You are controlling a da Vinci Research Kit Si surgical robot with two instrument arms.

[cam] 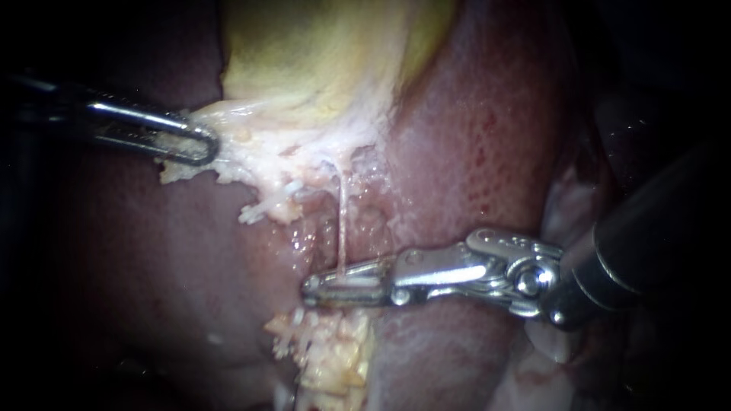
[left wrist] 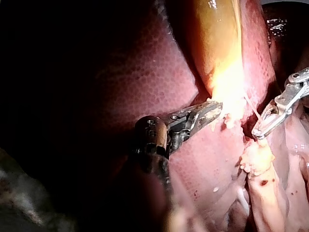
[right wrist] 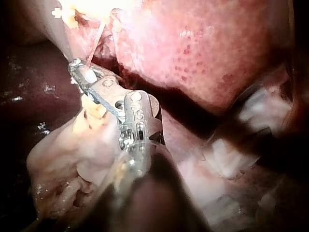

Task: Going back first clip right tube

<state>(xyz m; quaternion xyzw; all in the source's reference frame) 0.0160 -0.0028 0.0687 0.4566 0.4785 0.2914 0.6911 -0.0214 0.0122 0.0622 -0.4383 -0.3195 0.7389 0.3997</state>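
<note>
Thin pale tube (cam: pixel 343 221) runs taut from the yellow-green gallbladder (cam: pixel 327 53) down into the hand of my right instrument (cam: pixel 343 288), a silver hinged tip. That hand is nearly closed: a narrow gap, with the tube crossing it. The white speck inside may be the clip, unconfirmed. My left instrument (cam: pixel 199 144) has its hand clenched on ragged white tissue (cam: pixel 228 164) at the gallbladder's edge. I judge it best to back out straight along the shaft without snagging the strand. Wet mottled red liver (cam: pixel 472 152) all round, darkness beyond.
</note>
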